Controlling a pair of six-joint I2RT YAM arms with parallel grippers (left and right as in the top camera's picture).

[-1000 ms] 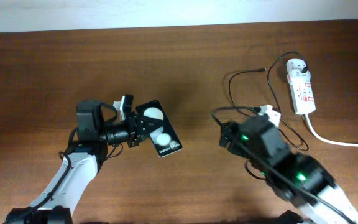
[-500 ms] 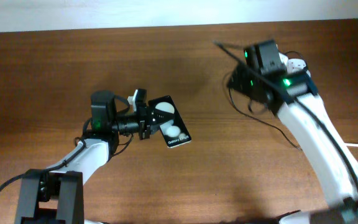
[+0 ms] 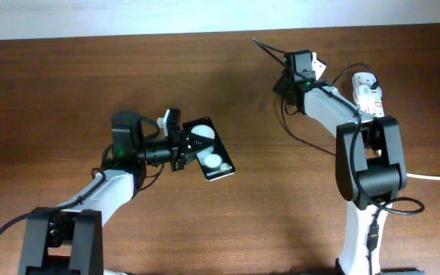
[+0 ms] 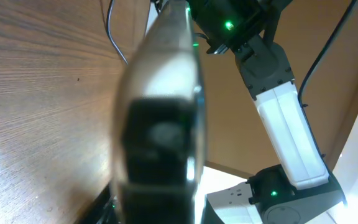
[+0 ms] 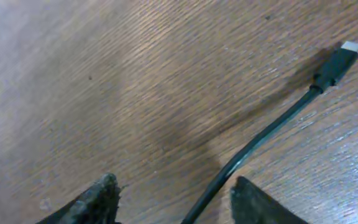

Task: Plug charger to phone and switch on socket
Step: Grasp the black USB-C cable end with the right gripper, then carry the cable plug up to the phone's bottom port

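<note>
My left gripper is shut on the black phone and holds it tilted above the table, left of centre. In the left wrist view the phone is a blurred edge-on shape filling the middle. My right gripper reaches to the far edge. The thin black charger cable lies under it. In the right wrist view the cable runs out between the fingers, and its plug tip lies on the wood. The white socket strip lies at the far right.
The rest of the charger cable loops on the table between my right arm and the strip. The strip's thick white cord runs off to the right. The table's far edge is just beyond the right gripper.
My right arm has swung from the near side to the far edge, reaching for the cable end. My left gripper shifted slightly right with the phone, then stayed still.
</note>
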